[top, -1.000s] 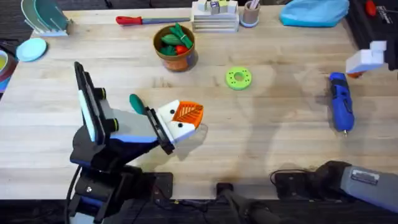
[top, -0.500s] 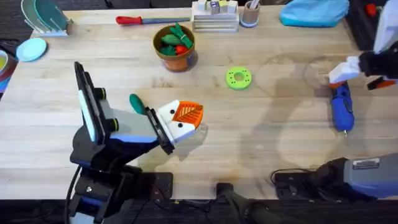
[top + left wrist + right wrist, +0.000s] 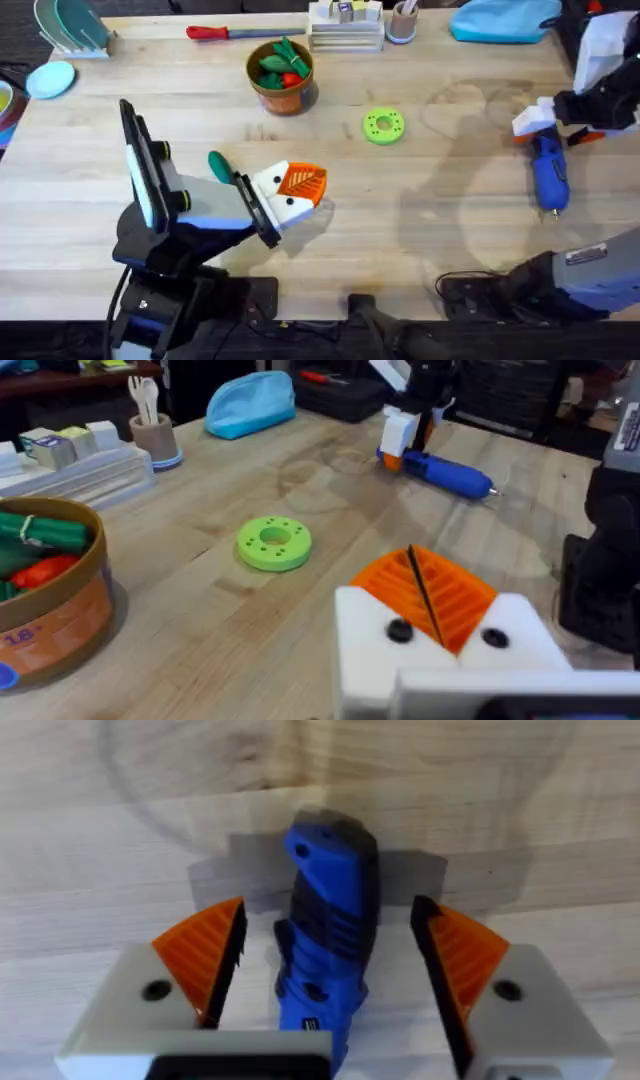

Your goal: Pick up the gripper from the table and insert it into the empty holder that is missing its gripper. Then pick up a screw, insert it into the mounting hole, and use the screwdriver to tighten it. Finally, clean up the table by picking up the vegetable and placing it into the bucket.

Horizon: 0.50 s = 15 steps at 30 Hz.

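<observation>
Overhead: left gripper (image 3: 297,196) sits low mid-table, orange pads pressed together w/ nothing between them. Green veg (image 3: 219,165) lies on the table (image 3: 440,230) just behind that arm's wrist. Right gripper (image 3: 537,122) is over at the right edge, above the back end of the blue screwdriver (image 3: 548,172), which lies lengthwise w/ its tip toward the near edge. Wide bare wood between the two arms, plenty of room mid-table. Orange-brown bucket (image 3: 281,74) near the far edge holds green + red toy veg; 1 lime disc (image 3: 383,126) to its right, 1 red-handled tool (image 3: 225,32) along the far edge.

Left wrist cam: own pads (image 3: 420,592) closed, thin dark seam only. Lime disc (image 3: 273,543) ahead, bucket (image 3: 45,600) off to one side, right gripper (image 3: 405,432) over the screwdriver (image 3: 445,472) farther off.

Right wrist cam: fingers spread wide, 2 orange ribbed pads (image 3: 203,956) either side of the screwdriver (image 3: 327,935), gaps on both sides, not touching. Body blue w/ dark ribbed grip, 1 unit.
</observation>
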### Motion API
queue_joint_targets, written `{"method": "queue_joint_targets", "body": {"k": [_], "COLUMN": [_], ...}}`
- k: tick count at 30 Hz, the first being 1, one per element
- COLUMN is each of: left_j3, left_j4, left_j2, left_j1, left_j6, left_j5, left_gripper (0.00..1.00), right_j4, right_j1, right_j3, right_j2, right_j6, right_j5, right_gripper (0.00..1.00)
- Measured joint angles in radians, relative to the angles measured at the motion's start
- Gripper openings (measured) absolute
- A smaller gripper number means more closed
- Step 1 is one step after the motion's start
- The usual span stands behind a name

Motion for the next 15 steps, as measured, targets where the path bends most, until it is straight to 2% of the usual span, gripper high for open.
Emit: {"method": "queue_joint_targets", "body": {"k": [10, 15], "left_j3": [0.0, 0.0], "left_j4": [0.0, 0.0], "left_j2": [0.0, 0.0], "left_j1": [0.0, 0.0], "left_j6": [0.0, 0.0], "left_j5": [0.0, 0.0], "left_gripper": [0.012, 0.012], "right_j4": [0.007, 0.018], "right_j1": [0.0, 0.0], "right_j3": [-0.017, -0.034], "right_j2": [0.033, 0.02], "right_j6": [0.0, 0.0], "right_j5": [-0.011, -0.011], "right_gripper": [0.987, 0.876]}}
